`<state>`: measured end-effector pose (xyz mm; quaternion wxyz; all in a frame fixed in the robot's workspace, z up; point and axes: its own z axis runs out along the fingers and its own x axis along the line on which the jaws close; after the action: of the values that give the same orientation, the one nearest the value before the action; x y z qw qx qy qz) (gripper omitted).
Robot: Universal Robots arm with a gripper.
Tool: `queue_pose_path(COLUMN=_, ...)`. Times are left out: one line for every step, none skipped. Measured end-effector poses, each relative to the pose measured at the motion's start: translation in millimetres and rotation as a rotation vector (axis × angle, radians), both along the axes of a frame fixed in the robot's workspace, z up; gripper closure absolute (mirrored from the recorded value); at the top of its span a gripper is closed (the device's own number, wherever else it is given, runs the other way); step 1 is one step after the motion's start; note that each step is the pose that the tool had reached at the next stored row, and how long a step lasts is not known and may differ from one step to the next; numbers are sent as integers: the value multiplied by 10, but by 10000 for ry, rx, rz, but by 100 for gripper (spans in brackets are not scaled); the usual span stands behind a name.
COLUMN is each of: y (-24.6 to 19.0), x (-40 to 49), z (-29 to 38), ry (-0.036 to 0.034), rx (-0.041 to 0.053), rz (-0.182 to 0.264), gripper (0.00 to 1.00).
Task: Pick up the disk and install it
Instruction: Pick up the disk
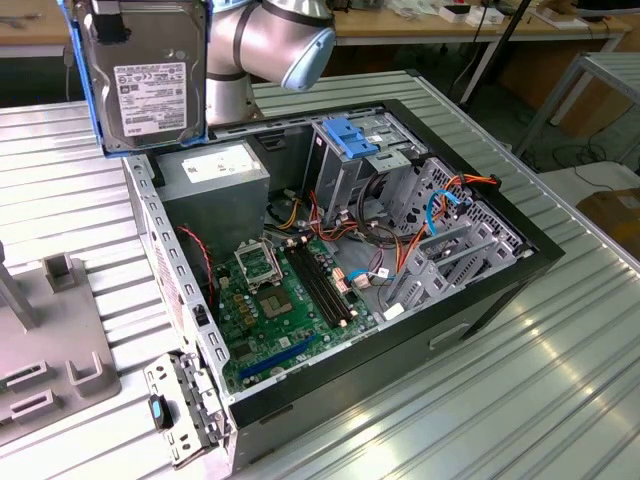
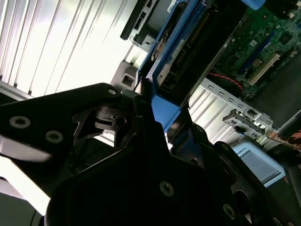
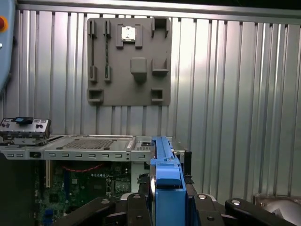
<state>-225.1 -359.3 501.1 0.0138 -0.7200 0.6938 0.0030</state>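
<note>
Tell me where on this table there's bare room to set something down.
Bare ribbed table lies on the exterior view's right of the computer case, and a strip between it and the grey fixture plate. Inside the case it's crowded: cables, drive cage. The gripper holds the disk aloft.

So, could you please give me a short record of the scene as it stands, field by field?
held item: disk, label facing the exterior camera, blue rails on its sides
fingers: fingers shut on the disk's blue rail edge
disk position: raised above the open computer case, over the power supply corner
drive cage: blue-latched cage inside the case; disk not yet in it
aside: grey fixture plate on the ribbed table
</note>
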Motion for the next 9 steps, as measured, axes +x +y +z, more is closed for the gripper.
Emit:
queue_pose_path(y=0, x=77, z=0, ry=0, rx=0, rz=-1, gripper=63)
queue_pose_path(y=0, x=158, z=0, ry=0, rx=0, rz=0, gripper=63)
queue_pose_path(y=0, x=240, z=0, ry=0, rx=0, rz=-1, gripper=63)
queue_pose_path(y=0, x=320, z=0, ry=0, rx=0, rz=0, gripper=63)
queue_pose_path(y=0, x=404, z=0, ry=0, rx=0, rz=-1, gripper=63)
queue_pose_path(y=0, x=468, z=0, ry=0, rx=0, rz=0, gripper=63)
queue_pose_path(y=0, x=515, z=0, ry=0, rx=0, rz=-1, gripper=63)
queue_pose_path(y=0, x=604, z=0, ry=0, rx=0, rz=-1, gripper=63)
queue_pose_path(y=0, x=715, z=0, ry=0, rx=0, rz=0, gripper=63)
